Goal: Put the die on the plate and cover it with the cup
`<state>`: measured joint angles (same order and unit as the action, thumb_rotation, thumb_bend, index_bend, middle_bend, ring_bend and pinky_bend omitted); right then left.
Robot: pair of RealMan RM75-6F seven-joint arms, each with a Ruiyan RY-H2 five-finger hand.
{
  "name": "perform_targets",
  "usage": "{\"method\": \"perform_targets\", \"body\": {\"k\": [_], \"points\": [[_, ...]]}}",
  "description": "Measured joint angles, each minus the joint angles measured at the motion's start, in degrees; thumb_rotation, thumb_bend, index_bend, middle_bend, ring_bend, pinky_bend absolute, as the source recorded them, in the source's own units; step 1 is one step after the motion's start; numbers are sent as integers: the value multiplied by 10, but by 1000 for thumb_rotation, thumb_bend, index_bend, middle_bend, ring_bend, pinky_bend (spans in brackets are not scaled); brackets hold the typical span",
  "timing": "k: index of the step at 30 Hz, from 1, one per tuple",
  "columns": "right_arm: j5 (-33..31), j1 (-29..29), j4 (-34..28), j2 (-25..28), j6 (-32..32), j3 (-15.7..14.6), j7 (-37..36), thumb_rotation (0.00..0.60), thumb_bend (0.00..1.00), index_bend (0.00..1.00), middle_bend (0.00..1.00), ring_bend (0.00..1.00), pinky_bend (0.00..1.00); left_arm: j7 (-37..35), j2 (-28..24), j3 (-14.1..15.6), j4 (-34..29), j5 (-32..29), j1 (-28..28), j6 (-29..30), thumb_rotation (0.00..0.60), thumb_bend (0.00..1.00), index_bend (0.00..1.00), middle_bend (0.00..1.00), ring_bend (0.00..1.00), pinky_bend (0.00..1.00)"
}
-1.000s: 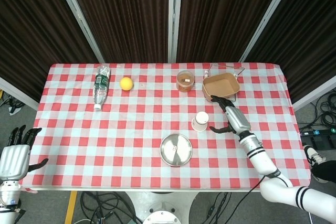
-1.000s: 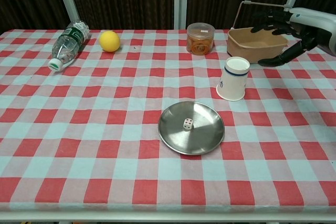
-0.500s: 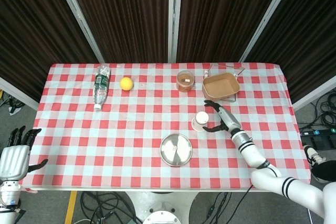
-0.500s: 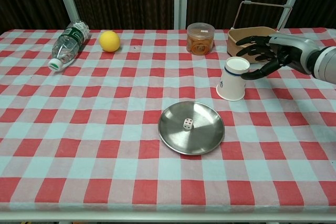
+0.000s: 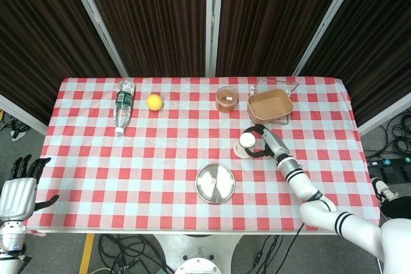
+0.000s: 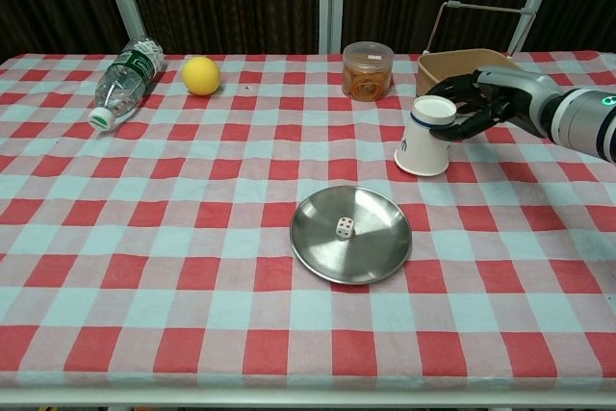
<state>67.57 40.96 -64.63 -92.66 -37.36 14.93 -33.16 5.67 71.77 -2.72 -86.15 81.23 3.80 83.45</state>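
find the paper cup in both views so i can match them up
Head view: the paper cup sits right of centre, just up and right of the steel plate, with the right hand against it.
Chest view: the paper cup is upper right, tilted, above the plate's right edge.
Shared landmark: the steel plate.

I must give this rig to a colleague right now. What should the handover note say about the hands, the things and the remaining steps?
Right hand: fingers around the cup near its base; the cup leans slightly and its rim looks to be on the cloth. A firm grip cannot be confirmed.
Left hand: holds nothing, fingers apart, off the table's left edge.
Die: already on the plate, near its middle.
Done: die placed.
Left: secure the cup, lift it and set it over the die on the plate.
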Motion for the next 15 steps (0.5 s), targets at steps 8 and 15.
{"method": "perform_targets", "body": {"k": [8, 15], "points": [[73, -17, -89, 36, -50, -9, -30, 600, 327, 550, 280, 0, 0, 2, -1, 0, -2, -1, 1, -2, 600, 76, 163, 159, 21, 26], [181, -15, -151, 54, -76, -59, -68, 600, 327, 550, 280, 0, 0, 6, -3, 1, -6, -1, 0, 0, 600, 76, 163, 159, 21, 27]]}}
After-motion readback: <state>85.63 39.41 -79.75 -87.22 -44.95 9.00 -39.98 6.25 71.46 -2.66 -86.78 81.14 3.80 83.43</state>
